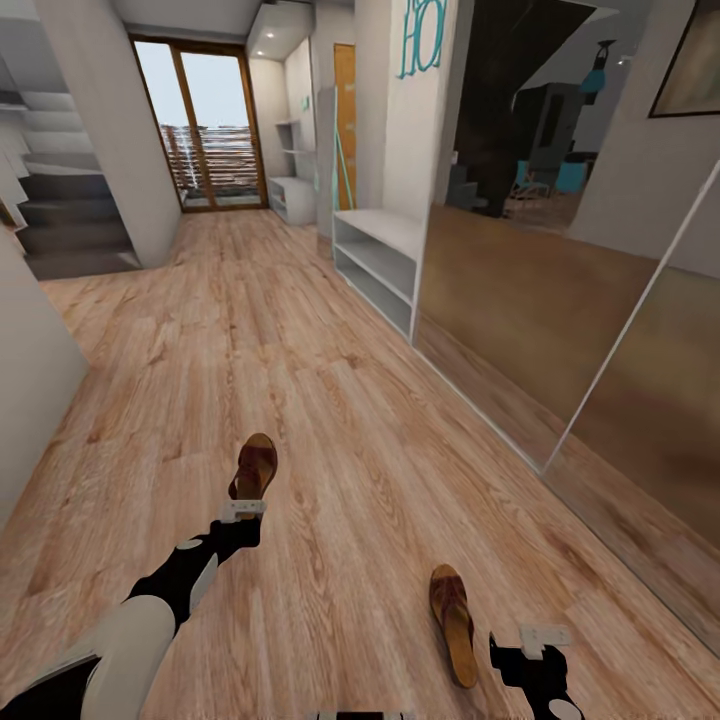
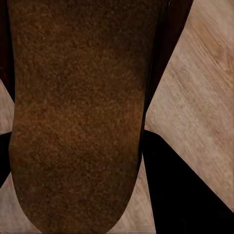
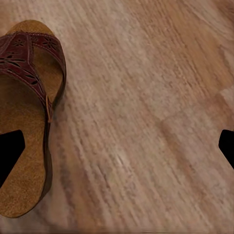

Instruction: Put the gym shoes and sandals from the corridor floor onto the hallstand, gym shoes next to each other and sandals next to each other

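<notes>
Fingers of the left gripper (image 1: 243, 510) reach down to the heel end of one sandal (image 1: 254, 466) on the corridor floor (image 1: 330, 400); in the left wrist view the footbed (image 2: 73, 117) sits very close, with dark finger shapes at either side, so the jaws seem to straddle it, though I cannot tell whether they have closed on it. The right gripper (image 1: 535, 645) hovers low with its jaws spread wide and holding nothing, bare planks between the fingertips (image 3: 12, 151) and the second sandal (image 1: 453, 622) just beside it (the strap (image 3: 29, 61) shows cut-out patterning). That offset suggests it needs to shift sideways before gripping. A pale shelved unit (image 1: 385, 265) stands against the wall well up the corridor, another (image 1: 292, 198) near the glass door (image 1: 205, 125). I see no gym shoes.
</notes>
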Available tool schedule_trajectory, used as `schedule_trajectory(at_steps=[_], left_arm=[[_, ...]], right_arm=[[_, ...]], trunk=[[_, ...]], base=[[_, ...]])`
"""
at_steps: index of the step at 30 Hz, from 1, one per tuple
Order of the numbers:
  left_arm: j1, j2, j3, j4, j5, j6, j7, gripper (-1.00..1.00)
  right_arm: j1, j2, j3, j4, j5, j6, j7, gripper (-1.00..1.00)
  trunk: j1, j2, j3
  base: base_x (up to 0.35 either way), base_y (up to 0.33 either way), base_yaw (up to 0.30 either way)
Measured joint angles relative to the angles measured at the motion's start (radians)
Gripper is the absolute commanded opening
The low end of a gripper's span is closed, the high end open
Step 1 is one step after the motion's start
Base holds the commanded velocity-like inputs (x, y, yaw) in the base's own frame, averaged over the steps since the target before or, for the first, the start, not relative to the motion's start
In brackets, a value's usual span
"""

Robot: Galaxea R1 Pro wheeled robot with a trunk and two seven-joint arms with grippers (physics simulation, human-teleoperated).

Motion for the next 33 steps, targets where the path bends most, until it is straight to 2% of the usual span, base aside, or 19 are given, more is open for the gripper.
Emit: schedule_trajectory(at_steps=[4, 9, 12, 13, 29, 33], left_arm=[[-0.001, -0.002, -0.001, -0.001, 0.000, 0.000, 0.000, -1.00], [-0.039, -0.029, -0.002, -0.002, 0.003, 0.009, 0.000, -1.00], [-0.068, -0.039, -0.002, -0.002, 0.000, 0.041, 0.001, -1.00], [-0.086, -0.043, -0.002, -0.002, 0.001, 0.073, -0.001, -1.00], [-0.093, -0.047, 0.000, -0.001, -0.001, 0.092, -0.001, -1.00], [-0.091, -0.047, -0.001, -0.001, -0.001, 0.090, -0.001, -1.00]], right_arm=[[0.000, 0.000, 0.000, -0.001, 0.000, 0.000, 0.000, 1.00], [0.000, 0.000, 0.000, -0.001, -0.001, 0.002, 0.000, 1.00], [0.000, 0.001, -0.001, -0.005, -0.002, 0.003, 0.000, 1.00], [0.000, 0.001, -0.002, -0.009, -0.002, 0.003, 0.000, 1.00], [0.000, 0.002, -0.002, -0.025, -0.002, 0.005, 0.001, 1.00], [0.000, 0.002, -0.001, -0.031, -0.001, 0.004, 0.003, 1.00]], trunk=[[0.002, -0.001, -0.017], [0.004, -0.002, -0.042], [0.005, -0.003, -0.058], [0.006, -0.003, -0.063], [0.013, -0.007, -0.146], [0.013, -0.007, -0.149]], base=[[0.000, 0.000, 0.014], [0.000, 0.000, 0.076], [0.000, 0.000, 0.098], [0.000, 0.000, 0.106], [0.000, 0.000, 0.102], [0.000, 0.000, 0.026]])
